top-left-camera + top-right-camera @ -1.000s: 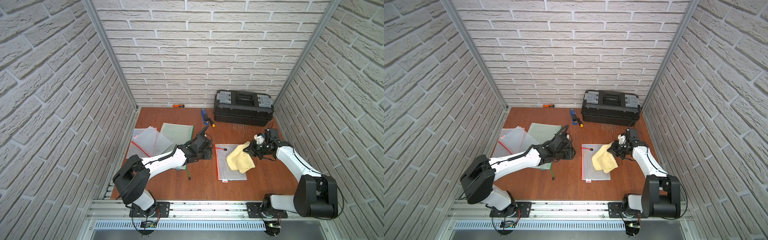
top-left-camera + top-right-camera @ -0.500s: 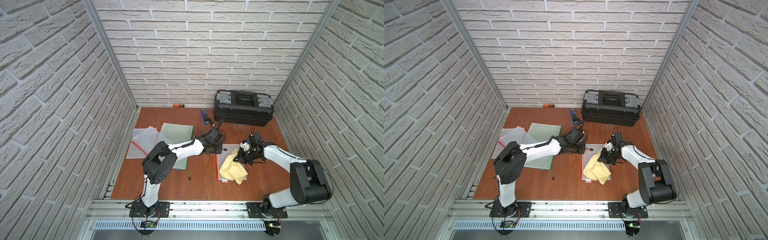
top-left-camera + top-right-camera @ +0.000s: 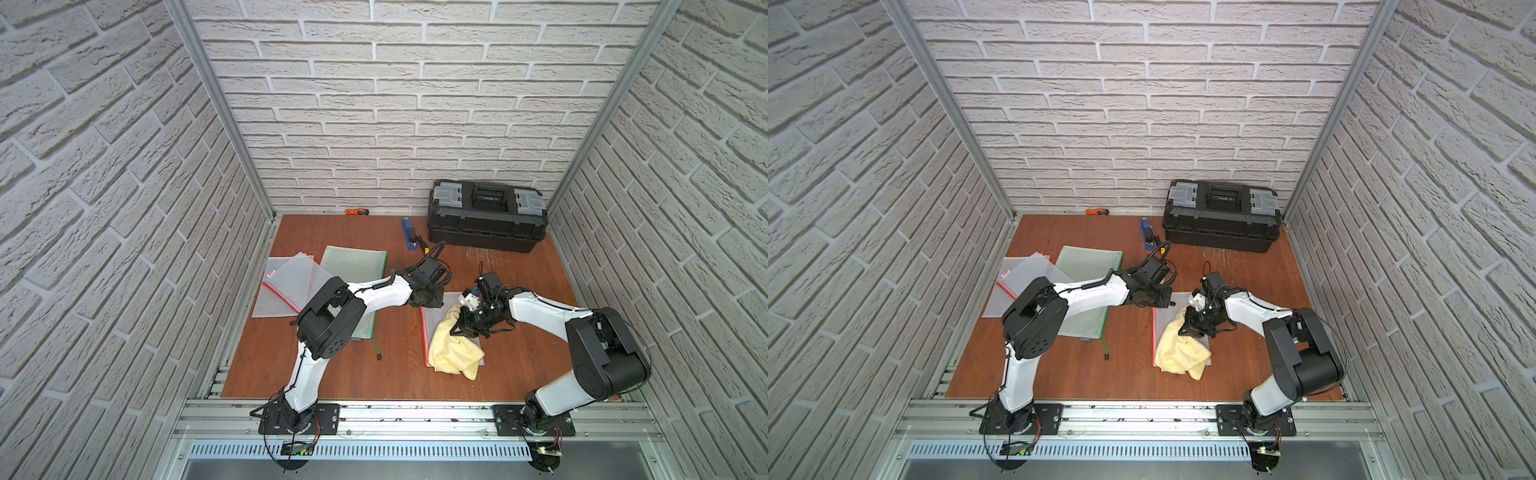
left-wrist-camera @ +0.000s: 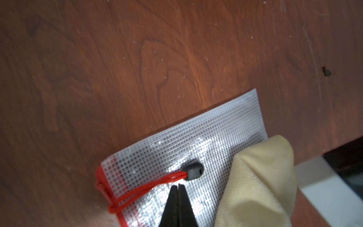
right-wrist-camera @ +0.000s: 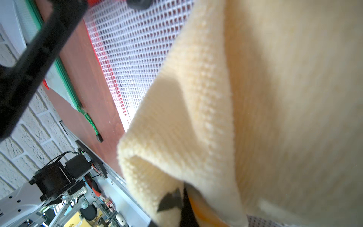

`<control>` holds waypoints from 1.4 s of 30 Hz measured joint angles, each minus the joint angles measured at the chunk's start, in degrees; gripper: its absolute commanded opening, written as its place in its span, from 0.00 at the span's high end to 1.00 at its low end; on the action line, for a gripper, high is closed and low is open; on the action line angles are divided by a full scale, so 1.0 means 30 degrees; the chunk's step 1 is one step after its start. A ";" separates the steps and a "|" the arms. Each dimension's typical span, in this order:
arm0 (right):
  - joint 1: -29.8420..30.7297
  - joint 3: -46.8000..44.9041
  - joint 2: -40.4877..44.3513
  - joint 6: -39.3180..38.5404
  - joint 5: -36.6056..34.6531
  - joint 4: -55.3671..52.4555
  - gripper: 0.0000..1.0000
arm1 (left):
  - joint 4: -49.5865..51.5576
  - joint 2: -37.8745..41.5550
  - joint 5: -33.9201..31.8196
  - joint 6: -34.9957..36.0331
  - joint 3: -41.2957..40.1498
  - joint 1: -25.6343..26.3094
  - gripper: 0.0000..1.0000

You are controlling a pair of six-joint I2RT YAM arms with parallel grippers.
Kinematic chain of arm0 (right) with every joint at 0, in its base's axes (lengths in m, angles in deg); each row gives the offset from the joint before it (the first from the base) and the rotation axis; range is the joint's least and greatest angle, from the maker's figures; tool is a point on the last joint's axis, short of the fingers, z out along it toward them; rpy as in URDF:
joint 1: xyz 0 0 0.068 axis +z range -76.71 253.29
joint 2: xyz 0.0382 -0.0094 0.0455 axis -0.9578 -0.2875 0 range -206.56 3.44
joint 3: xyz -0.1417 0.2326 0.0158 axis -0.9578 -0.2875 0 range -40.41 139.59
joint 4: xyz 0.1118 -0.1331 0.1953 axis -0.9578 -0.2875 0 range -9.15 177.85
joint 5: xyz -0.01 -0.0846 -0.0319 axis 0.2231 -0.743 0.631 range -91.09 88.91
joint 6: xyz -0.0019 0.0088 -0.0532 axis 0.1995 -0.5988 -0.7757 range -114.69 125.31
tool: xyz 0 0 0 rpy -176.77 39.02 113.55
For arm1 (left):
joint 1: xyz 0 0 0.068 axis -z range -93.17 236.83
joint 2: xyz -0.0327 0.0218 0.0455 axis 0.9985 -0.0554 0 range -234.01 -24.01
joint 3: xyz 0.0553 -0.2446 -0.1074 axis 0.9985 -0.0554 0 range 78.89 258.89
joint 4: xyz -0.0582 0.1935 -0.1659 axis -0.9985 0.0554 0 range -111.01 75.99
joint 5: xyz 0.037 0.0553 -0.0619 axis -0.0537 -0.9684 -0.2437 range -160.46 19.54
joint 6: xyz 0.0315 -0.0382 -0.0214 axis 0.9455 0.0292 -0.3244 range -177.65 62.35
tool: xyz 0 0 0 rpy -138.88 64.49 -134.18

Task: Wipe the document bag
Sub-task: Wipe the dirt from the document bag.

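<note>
The document bag (image 3: 429,321) (image 3: 1159,316) is a white mesh pouch with a red zipper, lying flat mid-table. My left gripper (image 3: 432,301) (image 3: 1163,300) is shut, with nothing between its fingers. Its tips (image 4: 178,186) rest on the bag's (image 4: 196,137) far corner beside the black zipper pull (image 4: 193,172) on its red cord. My right gripper (image 3: 461,330) (image 3: 1187,329) (image 5: 182,194) is shut on a yellow cloth (image 3: 455,351) (image 3: 1181,353) (image 5: 255,98) that lies spread over most of the bag (image 5: 133,39). A fold of the cloth (image 4: 255,186) lies close to the left fingertips.
A black toolbox (image 3: 486,216) stands at the back right. A green zip bag (image 3: 353,262) and translucent bags with red zips (image 3: 286,282) lie on the left under my left arm. A blue stapler (image 3: 409,235) and an orange tool (image 3: 356,212) lie near the back wall.
My left gripper moved right from the green bag onto the document bag's far corner and shut. My right gripper drew the cloth toward the front along the bag.
</note>
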 measured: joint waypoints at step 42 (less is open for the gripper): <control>0.3643 0.2076 -0.3723 0.3082 0.0168 0.3439 0.98 | -0.1494 0.1625 -0.0831 -0.0510 -0.3963 -0.1035 1.00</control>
